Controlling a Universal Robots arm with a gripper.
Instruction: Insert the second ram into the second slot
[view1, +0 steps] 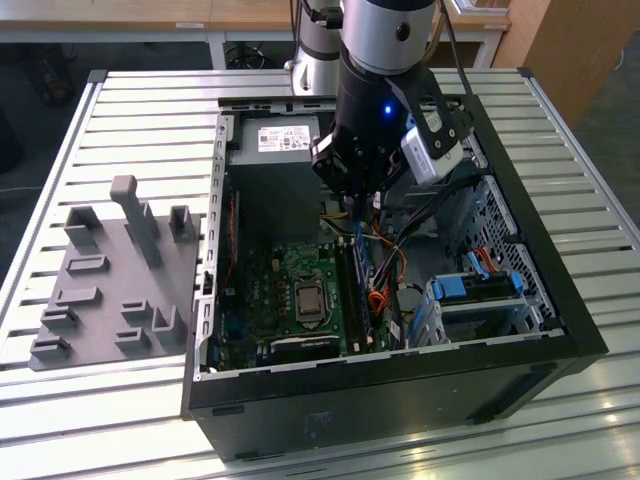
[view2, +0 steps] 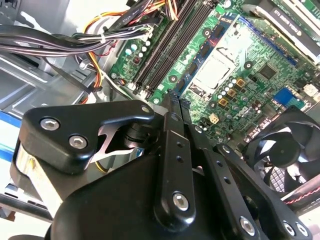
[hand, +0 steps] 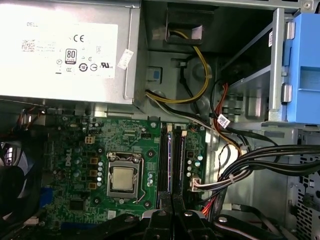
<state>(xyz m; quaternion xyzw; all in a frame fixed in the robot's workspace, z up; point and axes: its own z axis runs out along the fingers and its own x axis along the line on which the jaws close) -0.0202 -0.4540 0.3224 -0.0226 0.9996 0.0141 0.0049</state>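
The gripper (hand: 173, 214) is hanging inside the open computer case (view1: 400, 400), its fingers (hand: 162, 216) lying drawn together, with nothing showing clearly between them. In the first wrist view a thin blue strip is running lengthwise among the memory slots (hand: 163, 165), straight out from the fingertips. I am taking it for the second ram (hand: 172, 165), standing on edge, its long axis in line with the slots and with the narrow gap between the fingers. Whether it is sitting fully home I cannot tell. In the exterior view the gripper is hovering over the end of the slots nearest the power supply (hand: 131, 85). Beside the slots the processor socket (hand: 123, 177) is lying on the green motherboard (hand: 125, 132), which is carrying fine white lettering. The power supply is bearing a large white label (hand: 60, 75) with dark print and round approval marks, and a small white tag (hand: 222, 120) is hanging on the cables beyond
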